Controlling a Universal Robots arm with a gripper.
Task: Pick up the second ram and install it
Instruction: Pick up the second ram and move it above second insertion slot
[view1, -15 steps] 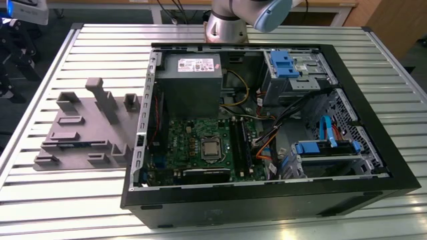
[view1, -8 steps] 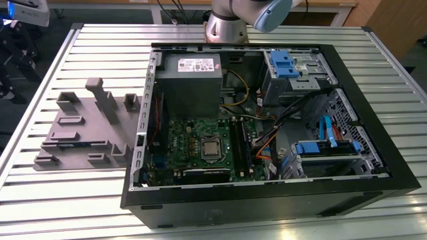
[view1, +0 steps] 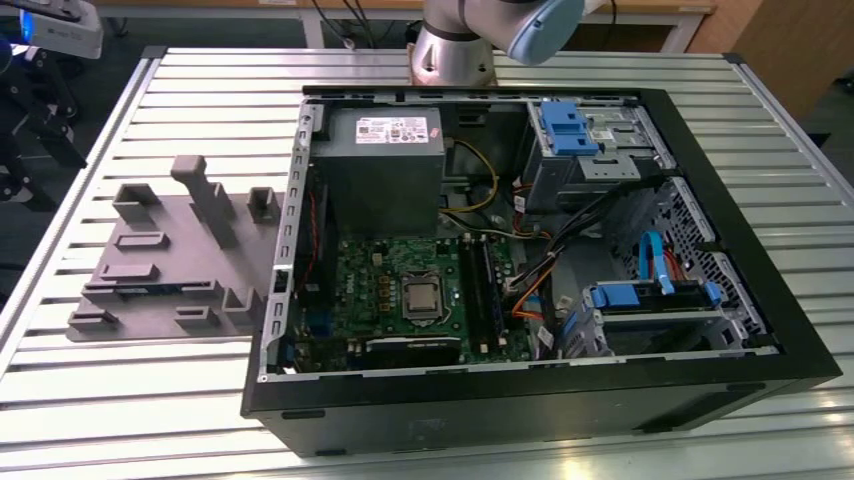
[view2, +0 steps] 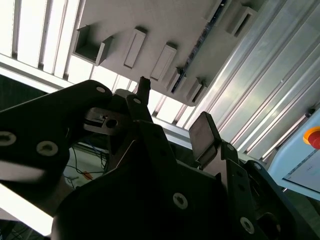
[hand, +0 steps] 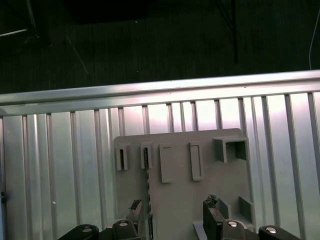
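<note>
On a slatted metal counter (view1: 174, 400), an open black computer case (view1: 534, 400) lies with its green motherboard (view1: 387, 270) facing up. Just beside the case, on the exterior view's left, sits a grey holder plate (view1: 160, 262) with raised blocks and narrow slots. The base of the robot arm (view1: 454, 45) stands on the counter behind the case. In both wrist views the second ram (hand: 148, 187) (view2: 197, 50) appears as a thin dark strip standing on edge in a long groove of the grey plate, apart from the case and the motherboard. The hand (hand: 172, 205) hangs above this plate, its two dark fingers (hand: 212, 215) partly open with nothing between them. In the first wrist view the ram's edge runs close to one fingertip, but neither finger touches it. In the second wrist view the black body of the hand is in the foreground, with the plate's slots and the ram beyond the fingertips.
</note>
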